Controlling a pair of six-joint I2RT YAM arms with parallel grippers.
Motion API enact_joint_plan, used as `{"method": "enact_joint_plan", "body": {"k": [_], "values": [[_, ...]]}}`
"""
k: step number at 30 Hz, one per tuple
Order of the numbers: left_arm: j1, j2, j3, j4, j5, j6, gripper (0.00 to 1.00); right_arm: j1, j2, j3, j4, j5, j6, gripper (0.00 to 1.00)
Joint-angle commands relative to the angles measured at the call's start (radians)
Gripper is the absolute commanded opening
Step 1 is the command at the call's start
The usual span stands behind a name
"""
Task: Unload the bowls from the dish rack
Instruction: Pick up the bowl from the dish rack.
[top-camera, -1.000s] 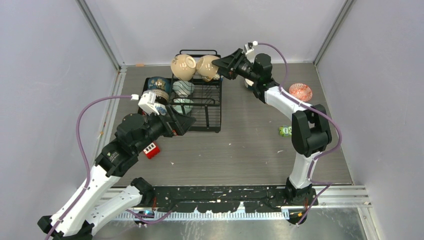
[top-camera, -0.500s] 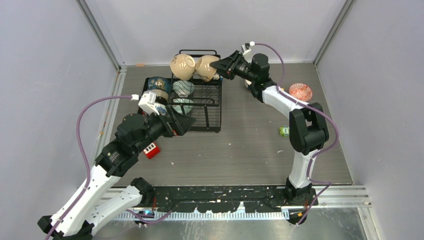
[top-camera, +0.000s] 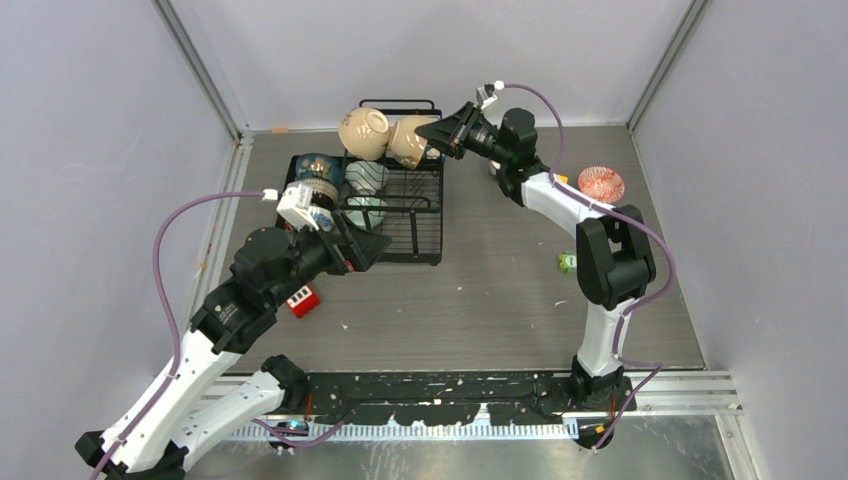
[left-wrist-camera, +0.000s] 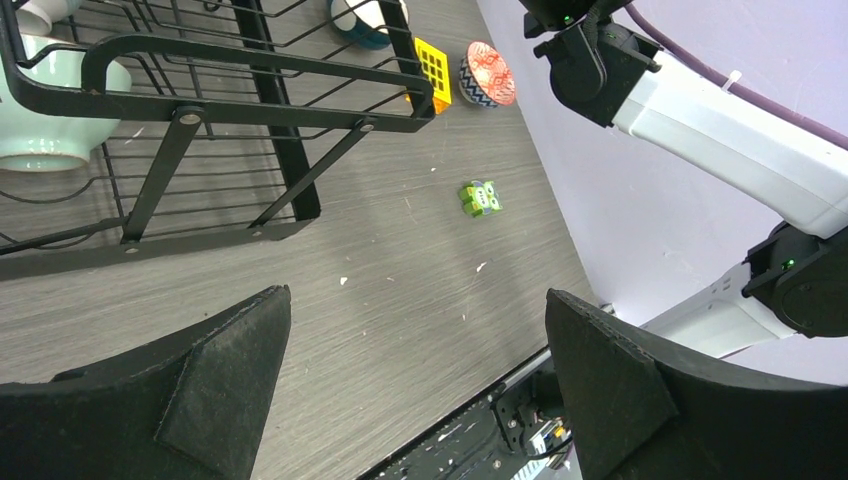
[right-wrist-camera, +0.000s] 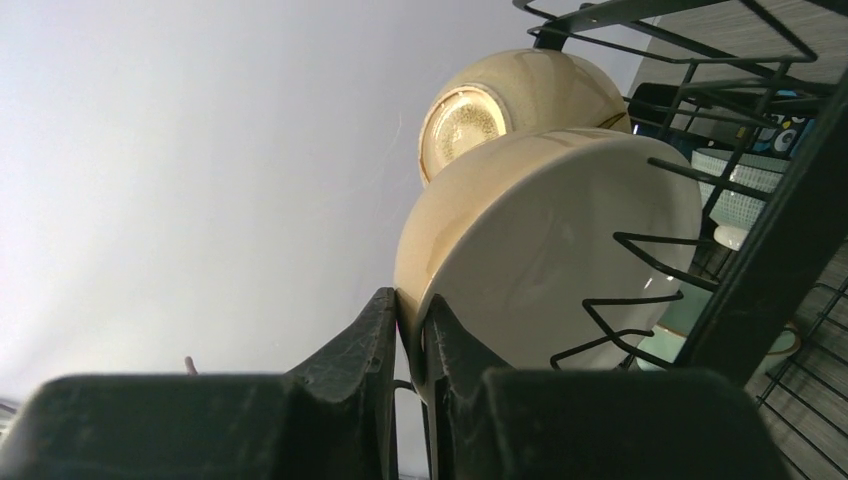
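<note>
The black dish rack (top-camera: 400, 215) stands at the back left of the table. On its raised back section lean two cream bowls (top-camera: 362, 133) side by side. My right gripper (top-camera: 432, 132) is shut on the rim of the right cream bowl (right-wrist-camera: 560, 250), one finger inside and one outside. Lower in the rack sit two pale green bowls (top-camera: 366, 177) and a blue-patterned bowl (top-camera: 316, 170). A red-patterned bowl (top-camera: 600, 183) rests on the table at the right. My left gripper (left-wrist-camera: 420, 380) hangs open and empty over the table by the rack's front corner.
A green block (top-camera: 568, 262) lies near the right arm, a red block (top-camera: 302, 300) beside the left arm, and a yellow block (left-wrist-camera: 432, 62) to the right of the rack. Rack wires (right-wrist-camera: 780, 250) run close along the held bowl. Grey walls enclose the table.
My right gripper has slid a little left and closed its fingers onto the right cream bowl's rim. The left arm has not moved.
</note>
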Motion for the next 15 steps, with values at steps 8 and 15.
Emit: {"method": "enact_joint_plan", "body": {"k": [8,15], "values": [[0.005,-0.007,0.014,-0.002,-0.026,0.019,1.0,0.0,-0.02,0.029,0.17,-0.04,0.045,0.01],[0.005,-0.013,0.022,-0.014,-0.032,0.024,1.0,-0.015,-0.037,0.002,0.243,-0.024,0.08,0.01]]}}
